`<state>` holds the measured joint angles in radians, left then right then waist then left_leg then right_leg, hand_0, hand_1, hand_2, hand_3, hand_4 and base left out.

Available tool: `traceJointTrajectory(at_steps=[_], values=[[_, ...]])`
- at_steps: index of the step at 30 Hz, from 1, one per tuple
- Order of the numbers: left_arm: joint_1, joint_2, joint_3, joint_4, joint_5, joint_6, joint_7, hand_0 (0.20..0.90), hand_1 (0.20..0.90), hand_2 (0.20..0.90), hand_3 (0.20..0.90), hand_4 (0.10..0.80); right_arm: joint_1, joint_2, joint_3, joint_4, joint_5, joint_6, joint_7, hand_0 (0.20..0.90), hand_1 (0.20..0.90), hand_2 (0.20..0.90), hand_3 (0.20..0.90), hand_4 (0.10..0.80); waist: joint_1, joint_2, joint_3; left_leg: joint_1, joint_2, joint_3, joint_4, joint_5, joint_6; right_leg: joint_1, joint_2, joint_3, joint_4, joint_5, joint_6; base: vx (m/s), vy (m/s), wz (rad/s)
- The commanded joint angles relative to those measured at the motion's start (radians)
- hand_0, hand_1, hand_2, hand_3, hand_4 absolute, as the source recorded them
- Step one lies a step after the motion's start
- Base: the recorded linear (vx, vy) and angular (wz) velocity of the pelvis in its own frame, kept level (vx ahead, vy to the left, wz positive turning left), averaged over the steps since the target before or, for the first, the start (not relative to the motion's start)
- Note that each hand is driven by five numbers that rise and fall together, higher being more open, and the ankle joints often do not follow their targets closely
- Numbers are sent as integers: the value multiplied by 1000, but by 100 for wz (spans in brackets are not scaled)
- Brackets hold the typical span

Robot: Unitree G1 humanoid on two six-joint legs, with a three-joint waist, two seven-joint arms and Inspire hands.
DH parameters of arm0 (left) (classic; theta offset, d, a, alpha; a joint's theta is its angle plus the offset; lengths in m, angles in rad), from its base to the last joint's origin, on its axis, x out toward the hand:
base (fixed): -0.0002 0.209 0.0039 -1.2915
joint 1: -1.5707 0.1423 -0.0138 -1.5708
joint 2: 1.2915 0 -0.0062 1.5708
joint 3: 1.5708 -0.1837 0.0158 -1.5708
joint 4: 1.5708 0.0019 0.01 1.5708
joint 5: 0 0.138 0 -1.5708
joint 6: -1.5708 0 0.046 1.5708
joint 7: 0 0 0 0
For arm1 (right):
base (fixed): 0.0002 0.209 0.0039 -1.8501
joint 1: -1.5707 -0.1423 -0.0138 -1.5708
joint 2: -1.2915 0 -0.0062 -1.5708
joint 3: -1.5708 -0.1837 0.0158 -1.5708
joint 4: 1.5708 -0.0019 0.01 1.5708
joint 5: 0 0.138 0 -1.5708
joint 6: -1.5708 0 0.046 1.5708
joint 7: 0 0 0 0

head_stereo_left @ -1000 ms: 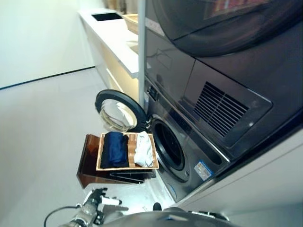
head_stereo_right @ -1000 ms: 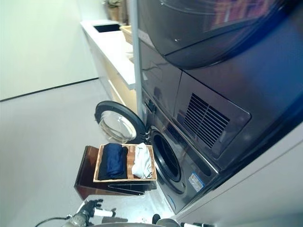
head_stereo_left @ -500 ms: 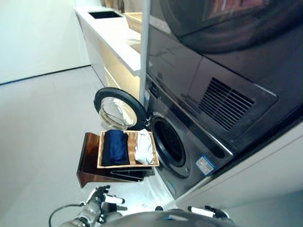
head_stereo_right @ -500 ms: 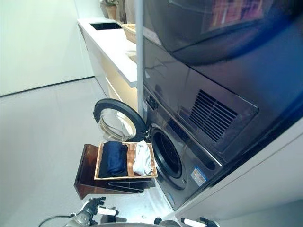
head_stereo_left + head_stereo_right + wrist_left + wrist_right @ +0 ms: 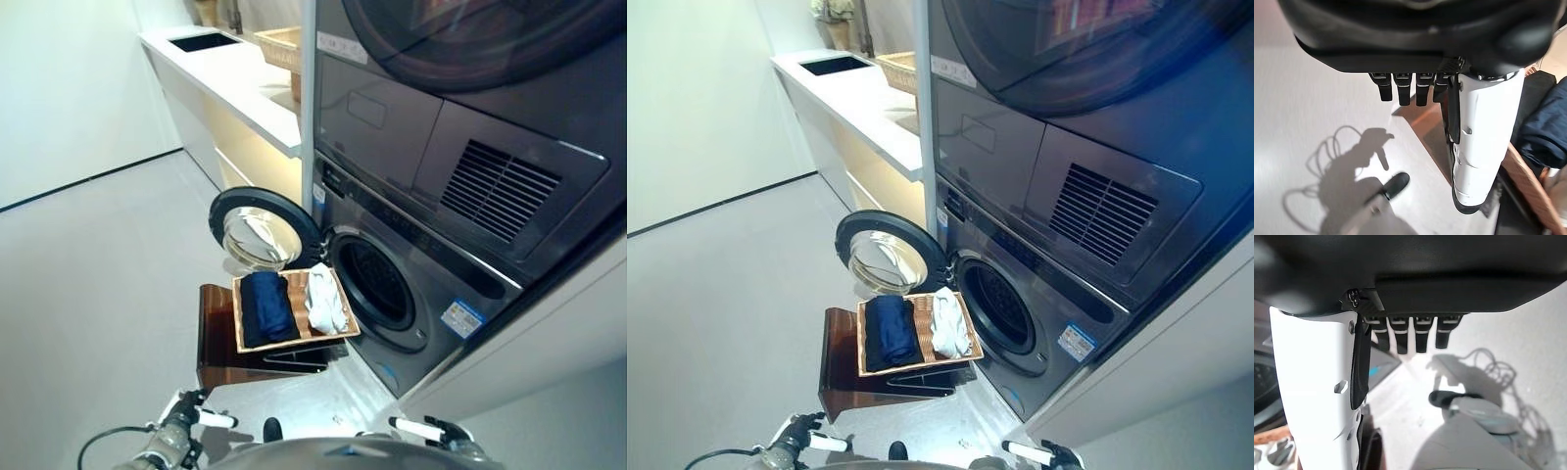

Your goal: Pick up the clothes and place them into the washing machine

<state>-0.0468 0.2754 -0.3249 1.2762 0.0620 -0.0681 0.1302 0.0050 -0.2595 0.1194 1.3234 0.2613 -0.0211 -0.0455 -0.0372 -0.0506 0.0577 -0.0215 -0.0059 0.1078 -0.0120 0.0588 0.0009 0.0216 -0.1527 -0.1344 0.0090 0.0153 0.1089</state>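
A flat wicker basket point(image 5: 294, 344) rests on a brown wooden stool point(image 5: 217, 345) in front of the washing machine point(image 5: 421, 323). In it lie a folded navy garment point(image 5: 265, 306) and a white garment point(image 5: 324, 299). The machine's round door point(image 5: 261, 227) stands swung open to the left, and the drum opening point(image 5: 377, 284) is dark. My left hand point(image 5: 186, 417) hangs low, short of the stool, open and empty; its white-covered thumb point(image 5: 1484, 137) points to the right. My right hand point(image 5: 431, 431) hangs low at the right, open and empty, with its fingers point(image 5: 1415, 335) relaxed.
A dryer point(image 5: 470, 59) is stacked above the washing machine. A white counter point(image 5: 230, 73) with a sink and a wicker basket point(image 5: 282, 44) runs along the back left. Pale open floor point(image 5: 98, 274) spreads to the left of the stool.
The whole picture has shifted, so the camera moved. The basket and clothes lie as before. Both hands stay low and empty.
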Motion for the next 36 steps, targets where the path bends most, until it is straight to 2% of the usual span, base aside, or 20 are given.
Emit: traceJointTrajectory(at_steps=[1, 4, 6, 8, 9, 10, 11, 14, 17, 19, 21, 24, 26, 28, 29, 31, 33, 34, 36], values=[[-47, 20, 39, -62, -5, -28, 14, 900, 900, 900, 900, 800, -58, -39, 32, -7, -24, -30, -31, 900, 900, 900, 900, 800, -1, -9, 17, 88, 32, -43, -8, -113, -23, -68, 63, 14, 13, -12, -4, 147, -108, 15], [-33, 13, 41, -51, -1, -26, 5, 900, 900, 900, 900, 800, -61, -39, 40, -21, -29, -35, -35, 900, 900, 900, 900, 800, 1, -17, 10, 81, 50, -48, 38, -133, -45, -35, 77, 0, -7, -27, -16, 164, -151, 31], [-29, 11, 42, -45, 0, -25, 4, 900, 900, 900, 900, 800, -67, -40, 45, -27, -24, -40, -35, 900, 900, 900, 900, 800, 2, -25, 24, 28, 63, -50, 198, -140, -70, -15, 87, -4, -2, -43, -36, 110, -175, 25], [-23, 10, 42, -49, -4, -25, 4, 900, 900, 900, 900, 800, -74, -42, 52, -45, -15, -47, -37, 900, 900, 900, 900, 800, 14, -30, 53, -66, 88, -62, 388, -60, -101, 24, 99, -13, -5, -63, -65, 35, -163, 22], [-30, 9, 41, -61, -14, -28, 9, 900, 900, 900, 900, 800, -84, -48, 57, -60, -6, -51, -40, 900, 900, 900, 900, 800, 26, -29, 74, -122, 76, -94, 476, -20, -107, 30, 101, -21, 1, -68, -79, -1, -114, 28], [-32, 11, 36, -75, -19, -31, 13, 900, 900, 900, 900, 800, -94, -49, 62, -72, 2, -53, -40, 900, 900, 900, 900, 800, 33, -32, 84, -155, 53, -114, 508, -17, -100, 32, 99, -22, -1, -70, -83, 40, -72, 37], [-32, 9, 32, -85, -23, -34, 13, 900, 900, 900, 900, 800, -101, -51, 65, -86, 8, -54, -42, 900, 900, 900, 900, 800, 35, -34, 84, -184, 45, -114, 499, -14, -95, 35, 95, -27, -7, -73, -84, 137, -26, 54], [-18, 4, 19, -100, -14, -38, 17, 900, 900, 900, 900, 800, -114, -57, 70, -115, 16, -62, -52, 900, 900, 900, 900, 800, 44, -20, 65, -221, 52, -70, 305, -37, -78, 52, 92, -25, -44, -84, -62, 232, 70, 34], [-10, -2, 15, -84, -8, -38, 30, 900, 900, 900, 900, 800, -118, -59, 86, -137, 4, -65, -64, 900, 900, 900, 900, 800, 69, 9, 47, -209, 75, -59, 28, 44, -83, 97, 101, -3, -73, -119, -43, 301, 144, 28], [-9, -3, 13, -75, -1, -38, 38, 900, 900, 900, 900, 800, -130, -62, 94, -147, -9, -64, -71, 900, 900, 900, 900, 800, 79, 17, 38, -202, 73, -82, 16, 65, -88, 126, 92, 11, -76, -137, -33, 271, 155, 39], [-8, 0, 8, -69, 5, -40, 39, 900, 900, 900, 900, 800, -132, -60, 90, -154, -13, -65, -70, 900, 900, 900, 900, 800, 77, 13, 23, -191, 69, -64, 30, 51, -78, 138, 64, 4, -61, -150, -21, 276, 179, -6], [-14, 14, 14, -64, 5, -44, 41, 900, 900, 900, 900, 800, -152, -58, 86, -164, -11, -66, -74, 900, 900, 900, 900, 800, 86, -2, 21, -195, 43, -43, 90, 0, -49, 131, 17, 19, -14, -153, -1, 231, 175, -39], [-13, 26, 19, -71, 1, -45, 40, 900, 900, 900, 900, 800, -162, -50, 87, -167, -9, -67, -68, 900, 900, 900, 900, 800, 94, -10, 14, -181, 26, -29, 104, -34, -23, 94, -12, 24, 82, -138, 18, 214, 184, -51], [-15, 42, 20, -93, -7, -46, 46, 900, 900, 900, 900, 800, -183, -50, 89, -185, 4, -69, -71, 900, 900, 900, 900, 800, 89, -3, 34, -157, 20, -32, 102, -51, -1, -11, -15, 50, 252, -87, 31, 120, 179, -50], [-21, 49, 17, -109, -15, -46, 46, 900, 900, 900, 900, 800, -199, -53, 92, -196, 11, -72, -73, 900, 900, 900, 900, 800, 82, 1, 56, -149, 17, -43, 101, -54, 9, -62, -7, 66, 325, -56, 34, 27, 168, -38], [-36, 65, 6, -136, -28, -52, 51, 900, 900, 900, 900, 800, -231, -56, 99, -224, 35, -82, -84, 900, 900, 900, 900, 800, 65, 16, 106, -146, 13, -69, 111, -60, 19, -153, 31, 96, 424, -44, 24, -6, 113, -22], [-50, 70, -2, -138, -40, -56, 57, 900, 900, 900, 900, 800, -265, -58, 100, -238, 58, -89, -109, 900, 900, 900, 900, 800, 58, 24, 128, -145, 11, -79, 116, -73, 16, -206, 29, 79, 381, -72, 5, 79, -1, -7], [-58, 70, -3, -139, -50, -59, 65, 900, 900, 900, 900, 800, -286, -63, 98, -234, 61, -90, -125, 900, 900, 900, 900, 800, 57, 28, 140, -140, 10, -86, 115, -81, 10, -218, 11, 51, 323, -76, -3, 123, -73, -17], [-70, 67, -5, -132, -64, -63, 75, 900, 900, 900, 900, 800, -329, -69, 101, -239, 64, -88, -145, 900, 900, 900, 900, 800, 52, 23, 160, -121, 9, -84, 106, -98, -6, -237, -25, 3, 170, -31, 7, 134, -115, -19]])
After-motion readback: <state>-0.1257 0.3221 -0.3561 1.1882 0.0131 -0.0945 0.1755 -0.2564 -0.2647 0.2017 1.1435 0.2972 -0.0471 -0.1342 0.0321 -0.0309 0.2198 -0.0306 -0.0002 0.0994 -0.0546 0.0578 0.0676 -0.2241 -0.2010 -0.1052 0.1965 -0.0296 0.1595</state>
